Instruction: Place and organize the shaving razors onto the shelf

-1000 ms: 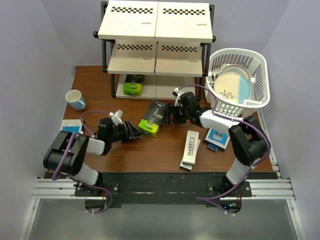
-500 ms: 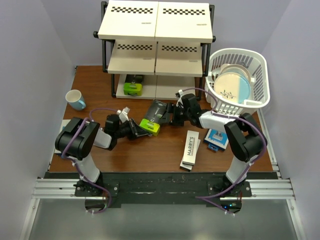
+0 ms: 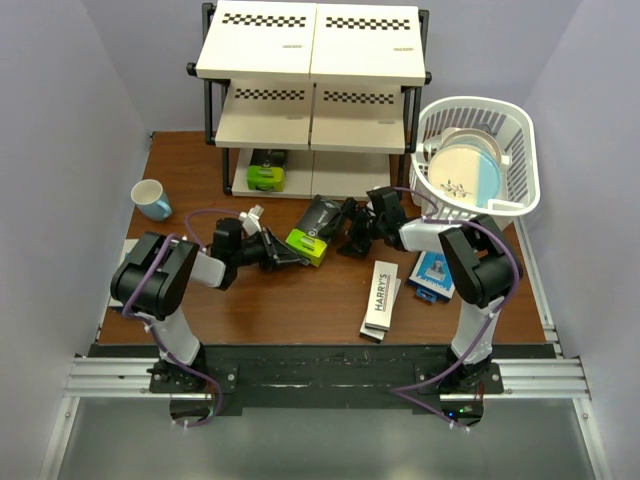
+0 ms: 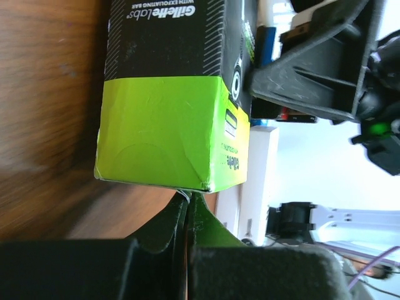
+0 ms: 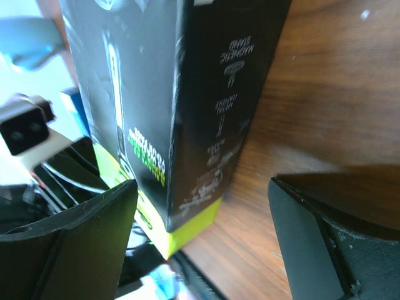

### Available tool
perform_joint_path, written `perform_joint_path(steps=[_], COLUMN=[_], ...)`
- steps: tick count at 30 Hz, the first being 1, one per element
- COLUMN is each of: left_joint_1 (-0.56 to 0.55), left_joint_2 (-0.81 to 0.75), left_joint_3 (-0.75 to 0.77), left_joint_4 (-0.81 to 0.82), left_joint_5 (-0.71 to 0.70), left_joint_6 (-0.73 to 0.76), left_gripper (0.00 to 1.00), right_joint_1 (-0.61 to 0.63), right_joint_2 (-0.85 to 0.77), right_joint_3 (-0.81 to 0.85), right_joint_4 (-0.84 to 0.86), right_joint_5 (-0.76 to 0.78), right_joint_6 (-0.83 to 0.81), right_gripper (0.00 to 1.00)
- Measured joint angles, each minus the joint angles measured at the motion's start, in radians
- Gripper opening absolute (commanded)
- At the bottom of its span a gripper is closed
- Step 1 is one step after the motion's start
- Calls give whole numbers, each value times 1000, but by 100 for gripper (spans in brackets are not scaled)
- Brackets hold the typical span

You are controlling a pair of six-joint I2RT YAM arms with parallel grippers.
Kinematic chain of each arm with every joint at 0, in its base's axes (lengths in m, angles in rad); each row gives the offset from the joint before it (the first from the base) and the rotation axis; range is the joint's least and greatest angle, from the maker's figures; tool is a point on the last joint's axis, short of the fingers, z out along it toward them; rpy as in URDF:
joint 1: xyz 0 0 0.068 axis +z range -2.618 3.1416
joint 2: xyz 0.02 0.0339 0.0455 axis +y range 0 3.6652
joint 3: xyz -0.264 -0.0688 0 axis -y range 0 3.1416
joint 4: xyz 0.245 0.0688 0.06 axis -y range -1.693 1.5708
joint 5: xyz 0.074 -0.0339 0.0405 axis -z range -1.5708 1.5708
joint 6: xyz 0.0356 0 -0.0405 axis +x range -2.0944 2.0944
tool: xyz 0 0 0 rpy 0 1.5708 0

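Our left claw [image 4: 186, 206], shut and seemingly empty, sits just beside the black-and-lime razor box [image 4: 165, 134] our open right claw [image 5: 200, 212] straddles; 1 twin box [image 3: 266, 172] beyond is shelved, this one is not.

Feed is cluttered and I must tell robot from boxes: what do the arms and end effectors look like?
The left arm and right arm are black at the joints with white link shells; a purple cable loops along each. The left end effector and right end effector have matte black, wedge-shaped fingers; no markings are legible.
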Motion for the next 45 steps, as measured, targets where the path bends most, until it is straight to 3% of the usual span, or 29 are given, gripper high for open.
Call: perform_joint_path(steps=[5, 9, 10, 13, 20, 29, 35, 37, 41, 45], left_joint_1=[-23, -74, -81, -92, -125, -191, -223, -235, -263, -284], left_joint_2=[4, 28, 32, 43, 45, 141, 241, 278, 332, 349], left_joint_3=[63, 107, 112, 122, 159, 313, 414, 453, 528, 580], left_joint_4=[-16, 22, 26, 34, 33, 36, 51, 58, 59, 37], left_joint_5=[7, 9, 8, -2, -27, -74, -160, -190, -215, -240], left_joint_6=[-55, -85, -88, -95, -61, -12, -10, -11, -9, 0], left_gripper=[0, 0, 0, 0, 0, 0, 0, 0, 0, 0], right_joint_1=[-12, -3, -5, -17, -43, -130, -183, -200, -212, -217], right_joint_2=[31, 31, 30, 19, -84, -125, -40, -10, 15, 10], right_joint_3=[41, 58, 58, 57, 19, 11, 84, 111, 132, 133], right_joint_4=[6, 11, 10, 4, 6, 14, 14, 21, 15, 5], right_joint_5=[-34, -44, -43, -32, 2, 16, 14, 15, 27, 40], right_joint_6=[96, 136, 132, 105, 6, -72, -119, -139, -180, -209], right_gripper=[89, 69, 58, 45, 39, 43, 62, 75, 89, 94])
